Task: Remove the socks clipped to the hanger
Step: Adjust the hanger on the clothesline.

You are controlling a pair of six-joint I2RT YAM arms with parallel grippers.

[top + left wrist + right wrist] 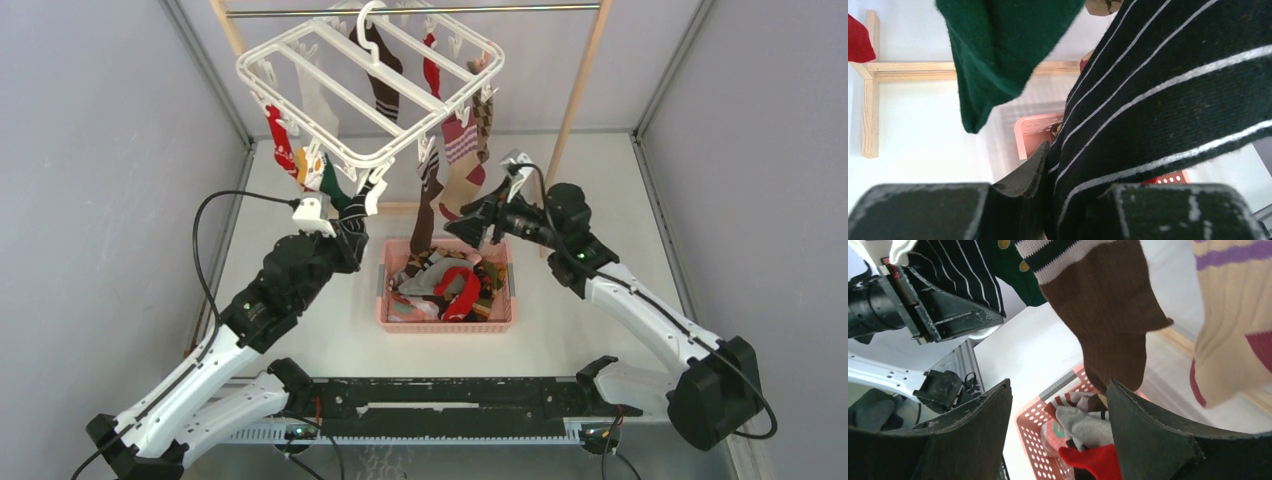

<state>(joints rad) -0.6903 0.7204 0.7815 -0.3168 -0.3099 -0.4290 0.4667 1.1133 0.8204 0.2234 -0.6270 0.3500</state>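
The white hanger (270, 48) hangs from a pole with several socks clipped to it. My left gripper (348, 236) is up at its front corner, shut on a black sock with thin white stripes (1158, 90); the fabric fills the gap between the fingers (1028, 170). A green sock (998, 55) dangles just to its left. My right gripper (1058, 410) stands open over the pink basket (1030, 425), nothing between its fingers. A brown sock (1108, 315) hangs just beyond its right finger and a cream striped sock (1233, 315) further right.
The pink basket (385, 300) sits mid-table holding several loose socks, a red one (462, 290) on top. The wooden rack's poles (580, 80) rise behind, its base (913, 70) lying on the table. Grey walls close in both sides.
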